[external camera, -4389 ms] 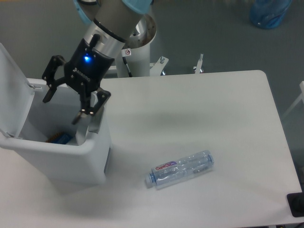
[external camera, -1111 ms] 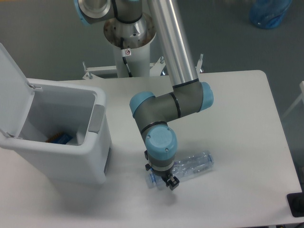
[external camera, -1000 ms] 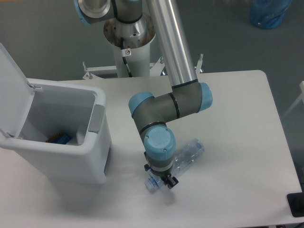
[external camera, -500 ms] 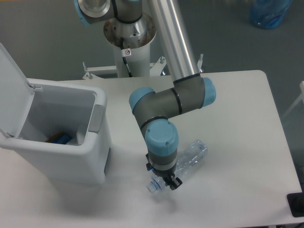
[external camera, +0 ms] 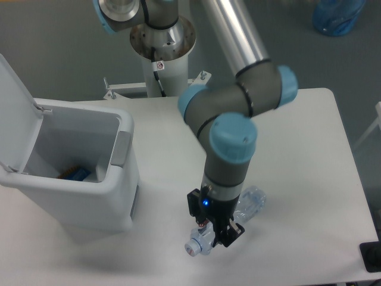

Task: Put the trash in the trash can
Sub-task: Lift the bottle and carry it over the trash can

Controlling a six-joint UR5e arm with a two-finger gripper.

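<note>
One bottle (external camera: 249, 204), gripper (external camera: 212, 231) clamping it; one bin (external camera: 122, 196).

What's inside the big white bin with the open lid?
Inside the trash can, something blue and orange lies at the bottom by the front wall. That wall hides the rest of the floor, so anything else in there can't be seen.

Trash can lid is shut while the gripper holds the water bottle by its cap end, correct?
Not quite. The camera view shows the trash can with its lid flipped open. The rest holds: the gripper is closed on the water bottle near its cap end.
</note>
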